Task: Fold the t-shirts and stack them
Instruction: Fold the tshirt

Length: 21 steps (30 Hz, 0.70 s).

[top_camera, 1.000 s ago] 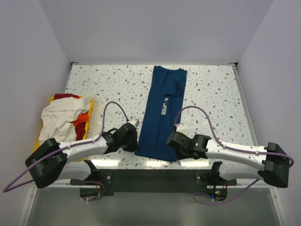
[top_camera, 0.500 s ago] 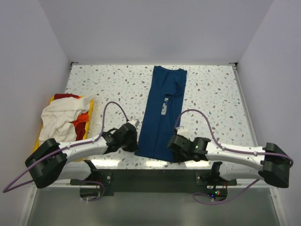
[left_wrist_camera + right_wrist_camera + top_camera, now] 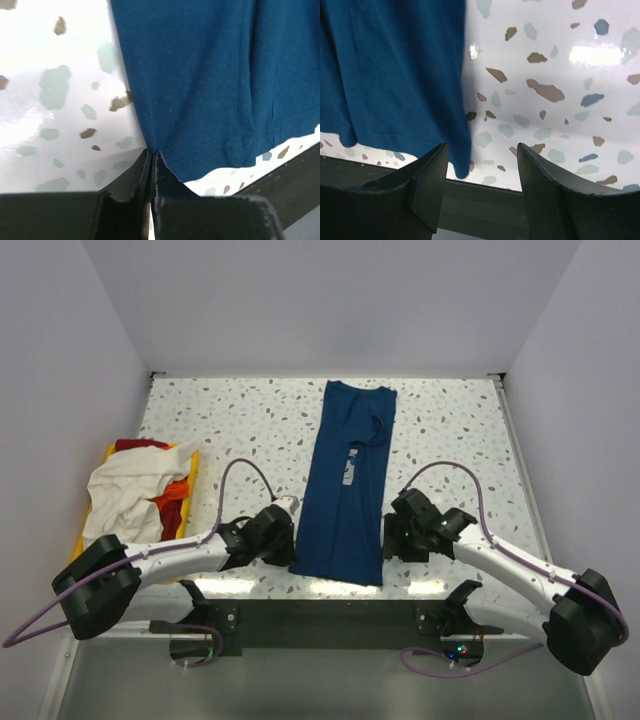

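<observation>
The left tool [image 3: 151, 159] is clenched on the near-left hem corner of the navy t-shirt [image 3: 350, 490], apparently pinching it. The right tool [image 3: 482, 146] stands released at the near-right corner — that corner lies inside its gap, ungripped. From both corners the shirt's long axis runs straight away across the surface [image 3: 450, 430] — so the fold likely carries near hem to far end.
</observation>
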Motion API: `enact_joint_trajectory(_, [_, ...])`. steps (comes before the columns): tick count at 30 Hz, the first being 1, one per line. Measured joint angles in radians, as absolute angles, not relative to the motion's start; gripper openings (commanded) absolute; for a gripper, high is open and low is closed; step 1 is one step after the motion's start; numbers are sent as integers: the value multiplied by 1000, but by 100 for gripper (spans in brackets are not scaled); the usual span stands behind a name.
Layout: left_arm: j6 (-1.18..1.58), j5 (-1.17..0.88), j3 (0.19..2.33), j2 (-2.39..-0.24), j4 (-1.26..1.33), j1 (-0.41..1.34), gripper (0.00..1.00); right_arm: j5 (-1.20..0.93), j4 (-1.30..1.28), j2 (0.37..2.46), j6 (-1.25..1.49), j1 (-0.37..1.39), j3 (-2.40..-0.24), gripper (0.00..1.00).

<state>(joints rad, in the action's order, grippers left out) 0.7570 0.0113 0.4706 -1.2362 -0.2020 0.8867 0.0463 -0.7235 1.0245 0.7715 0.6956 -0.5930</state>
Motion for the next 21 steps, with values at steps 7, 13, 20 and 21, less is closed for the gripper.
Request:
enact_joint_trajectory(7, [793,28,458,-1226,-188,957,21,-29,-626,1104,706,612,-632,59])
enact_joint_trajectory(13, [773,167,525,-1156,-380,958,48,-49,-581,1107,678,610,-636,57])
enact_joint_trajectory(20, [712,190,714,-1149,-421,967,43,-49,-574,1103,661,610,-636,56])
enact_joint_trajectory(21, [706,182,738,-1165,-410,976,43,-48,-572,1102,661,610,-636,56])
